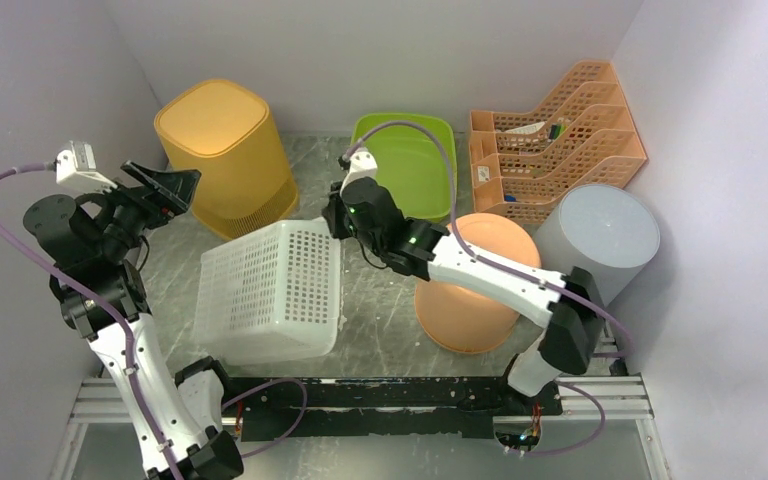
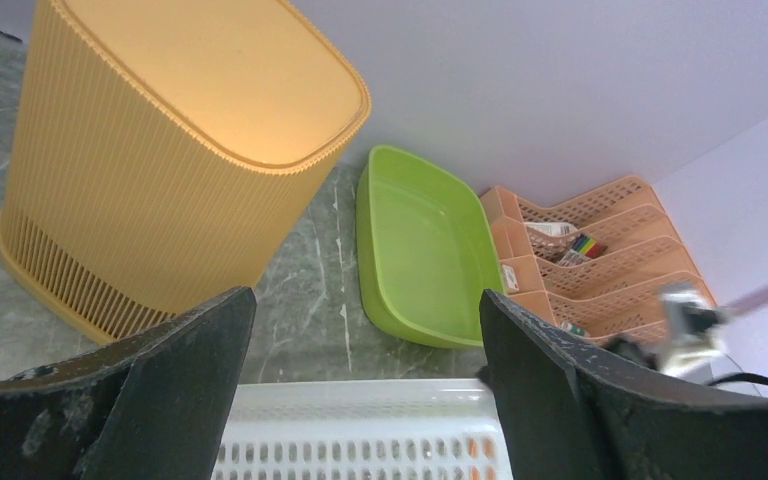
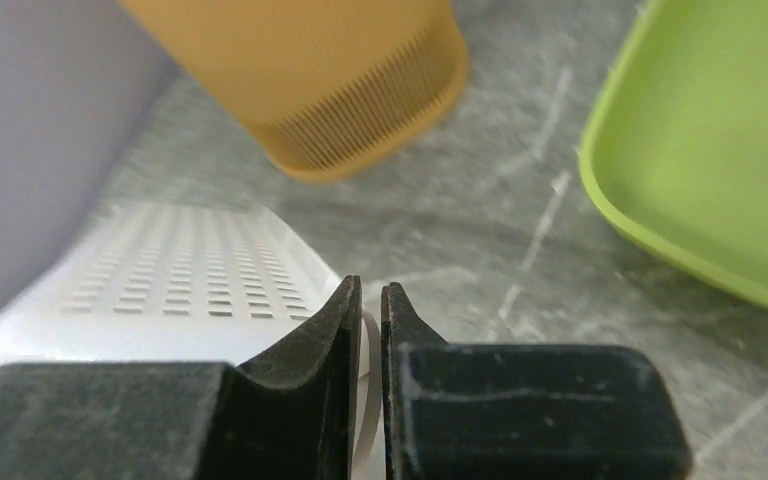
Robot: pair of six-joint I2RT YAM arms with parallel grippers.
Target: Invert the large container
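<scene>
Left front part of the grey marbled surface [image 1: 370, 310]: white perforated plastic basket [image 1: 270, 290], the large container, sits between the two arms, near side down, far right corner raised. Right arm's fingers [image 1: 338, 218] are nearly closed, pinching only the thin white rim at that corner; the wrist view shows a sliver of rim between them [image 3: 355, 320]. Left arm's fingers [image 1: 165, 185] are spread wide and hold nothing, hanging above the basket's far left edge, just beside the tall yellow ribbed bin [image 1: 225, 150]. Likely risks: a single pinch on a thin, flexible edge may slip or let the rim twist out once the basket's weight swings past vertical. With no support on the left, the basket could skid toward the near edge instead of rolling over. A wide swing could knock the yellow bin or the lime green tray [image 1: 405, 160] at the far side. The round orange tub [image 1: 470, 290] under the right forearm leaves little room to drop the elbow. Basket itself: rectangular, translucent white, regular grid of small holes across the broad face turned up toward the camera, rounded corners, empty as far as can be seen. Whether its opening faces down or sideways cannot be told.
</scene>
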